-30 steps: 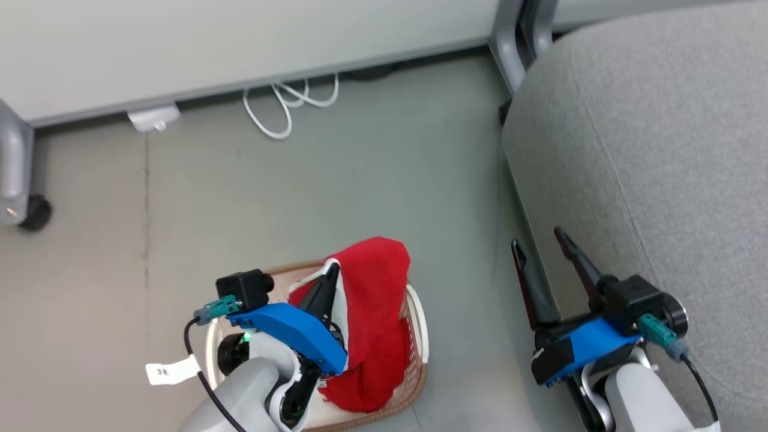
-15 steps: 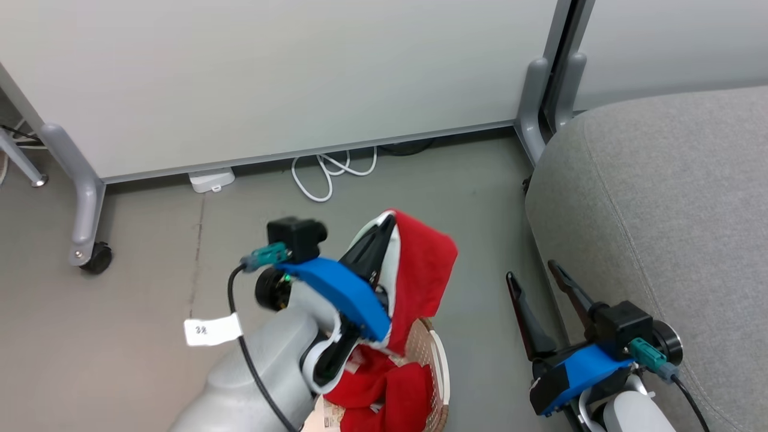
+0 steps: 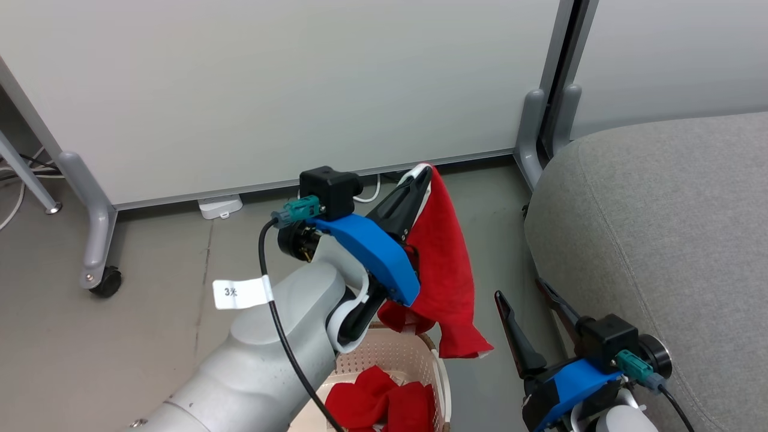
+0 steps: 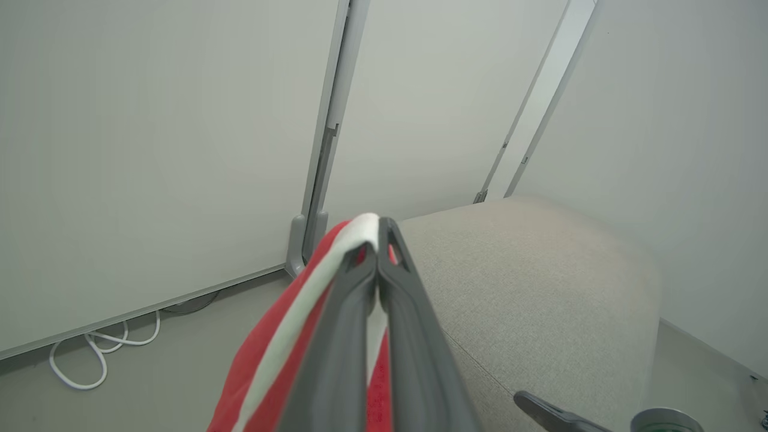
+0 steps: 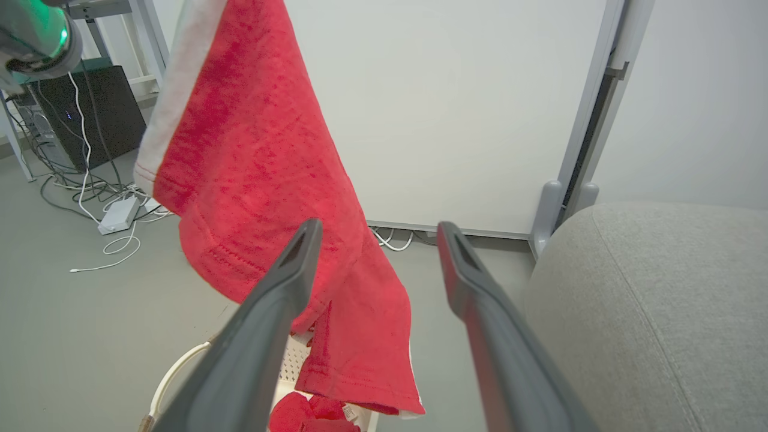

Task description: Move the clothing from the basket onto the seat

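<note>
One red garment (image 3: pixel 447 270) hangs above the basket (image 3: pixel 440 366), pinched at its white-trimmed edge (image 5: pixel 171 90) by the left hand (image 3: pixel 420 180), whose two dark fingers are pressed together on the cloth. Its lower hem dangles near the basket's right rim. More red clothing (image 3: pixel 378 399) lies crumpled in the bottom of the basket.

The fabric looks light and limp. It drapes straight down from the single pinch, folds on itself, and would give no stiffness to push against. A grip on a bunched fold or on the stitched trim should hold best, since a thin single layer could slip out. The present pinch at the trim looks sound. The cloth is likely to swing when carried, and the trailing hem might catch on the basket rim if carried low.

To the right of the basket is the right hand (image 3: pixel 519 291), its fingers spread wide and holding nothing. The grey seat (image 3: pixel 660 228) rises further right of the basket, beyond that hand. Behind the basket, a pale partition (image 3: pixel 270 90) stands on the grey floor (image 3: pixel 150 300).
</note>
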You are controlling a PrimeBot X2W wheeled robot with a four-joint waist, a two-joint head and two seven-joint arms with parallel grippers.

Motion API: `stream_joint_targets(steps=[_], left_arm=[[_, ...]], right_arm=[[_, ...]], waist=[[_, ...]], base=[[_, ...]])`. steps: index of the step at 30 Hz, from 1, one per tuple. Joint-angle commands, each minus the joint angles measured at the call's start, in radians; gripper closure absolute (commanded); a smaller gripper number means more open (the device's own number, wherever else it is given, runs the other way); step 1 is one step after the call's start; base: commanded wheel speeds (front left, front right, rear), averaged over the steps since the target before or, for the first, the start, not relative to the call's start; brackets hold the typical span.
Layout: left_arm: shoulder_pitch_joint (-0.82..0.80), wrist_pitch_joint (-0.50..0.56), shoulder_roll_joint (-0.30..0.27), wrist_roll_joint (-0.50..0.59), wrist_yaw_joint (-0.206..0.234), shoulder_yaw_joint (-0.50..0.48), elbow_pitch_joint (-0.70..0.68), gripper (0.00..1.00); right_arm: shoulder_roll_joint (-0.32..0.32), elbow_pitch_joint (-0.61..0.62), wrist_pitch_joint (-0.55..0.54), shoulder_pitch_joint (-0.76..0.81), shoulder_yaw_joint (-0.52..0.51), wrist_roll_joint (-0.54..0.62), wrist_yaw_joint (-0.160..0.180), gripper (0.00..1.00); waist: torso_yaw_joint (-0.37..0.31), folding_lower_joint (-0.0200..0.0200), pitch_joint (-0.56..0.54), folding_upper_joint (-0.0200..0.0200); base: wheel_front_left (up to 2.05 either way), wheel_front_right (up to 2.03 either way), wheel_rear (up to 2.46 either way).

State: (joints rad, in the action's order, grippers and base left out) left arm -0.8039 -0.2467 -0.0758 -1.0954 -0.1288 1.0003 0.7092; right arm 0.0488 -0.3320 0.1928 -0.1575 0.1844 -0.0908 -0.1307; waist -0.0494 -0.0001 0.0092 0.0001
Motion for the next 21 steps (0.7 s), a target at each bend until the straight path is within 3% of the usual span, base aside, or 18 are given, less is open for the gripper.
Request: stream_joint_targets(steps=[1,12,21], left_arm=[[-0.031,-0.007,0.003,0.014,-0.003,0.009,0.005,1.0],[-0.118,-0.019,0.014,0.117,-0.003,0.075,0.053,1.0],[-0.119,-0.02,0.02,0.141,-0.003,0.091,0.078,1.0]], right_arm=[[0.003,0.008,-0.003,0.013,0.0,-0.002,0.0,0.0],[0.003,0.024,-0.016,0.025,0.012,0.005,0.0,0.0],[0.003,0.031,-0.021,0.027,0.011,0.005,0.0,0.0]], waist=[[0.0,0.0001,-0.004,-0.0001],[-0.009,0.0001,-0.011,-0.0001],[-0.013,0.0001,-0.009,-0.0001]], base=[[0.0,0.0,0.0],[0.0,0.0,0.0],[0.0,0.0,0.0]])
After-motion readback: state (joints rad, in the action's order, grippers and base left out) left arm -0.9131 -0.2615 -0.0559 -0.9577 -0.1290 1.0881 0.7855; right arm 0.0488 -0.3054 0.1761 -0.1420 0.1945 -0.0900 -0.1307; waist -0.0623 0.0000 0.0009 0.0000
